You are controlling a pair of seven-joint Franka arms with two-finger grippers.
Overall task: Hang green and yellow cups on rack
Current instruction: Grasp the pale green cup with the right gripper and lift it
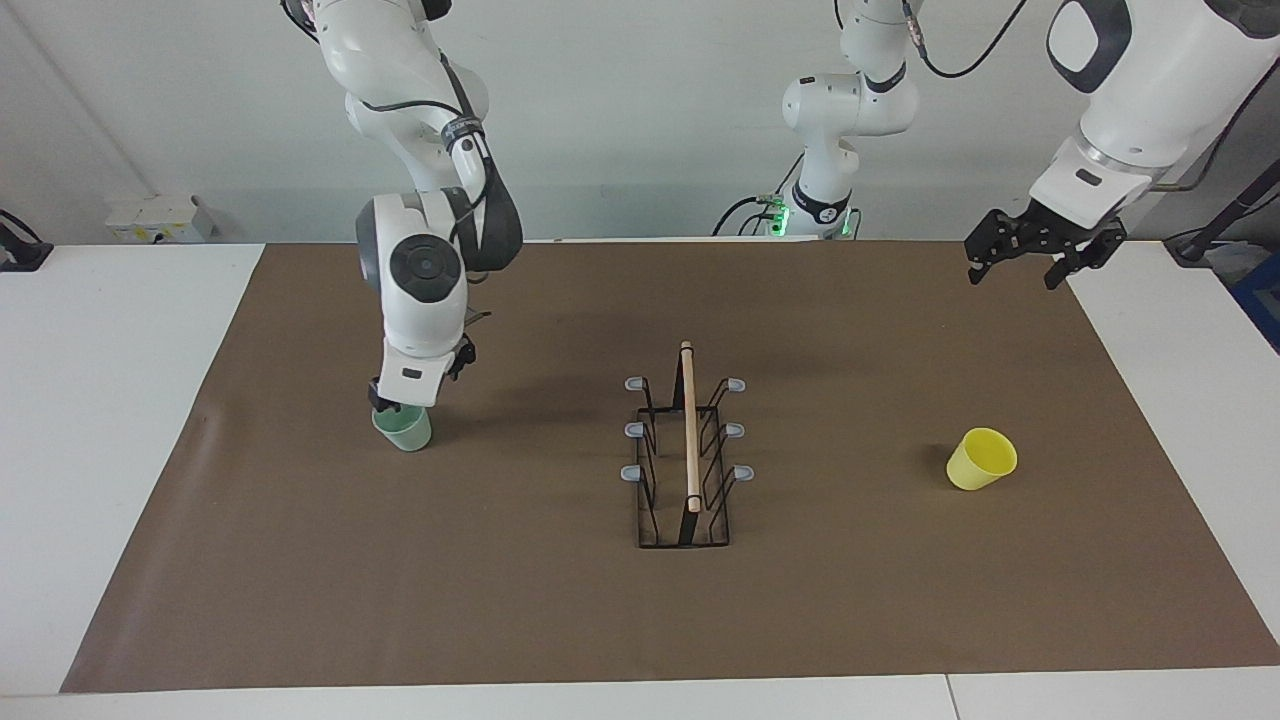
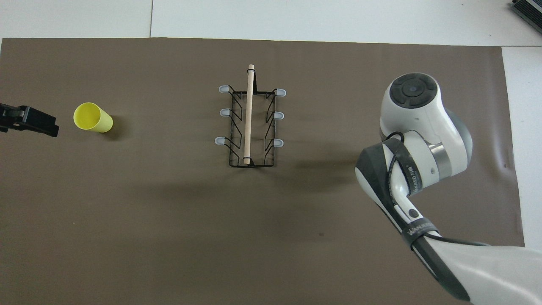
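- The right tool point(image 1: 392, 408) is reaching down at a tilt onto the green cup point(image 1: 404, 431); its fingers are sitting at the cup's rim, but how far apart they are I cannot tell, and the arm's own body is hiding both from the overhead view.
- The green cup is standing upright on the brown mat point(image 1: 500, 600) toward the right arm's end of the bench point(image 1: 100, 450), well apart from the rack point(image 1: 686, 455).
- The left tool point(image 1: 1040, 255) is hanging in the air with its fingers spread wide and holding nothing, over the mat's edge at the left arm's end; that arm is moving.
- The yellow cup point(image 1: 981, 458) is standing upright on the mat toward the left arm's end, its open mouth showing, well apart from the rack.
- The rack is standing in the middle of the mat between the two cups, its wooden rod point(image 2: 249, 114) running along the top and all six grey-tipped pegs point(image 2: 223, 89) bare.
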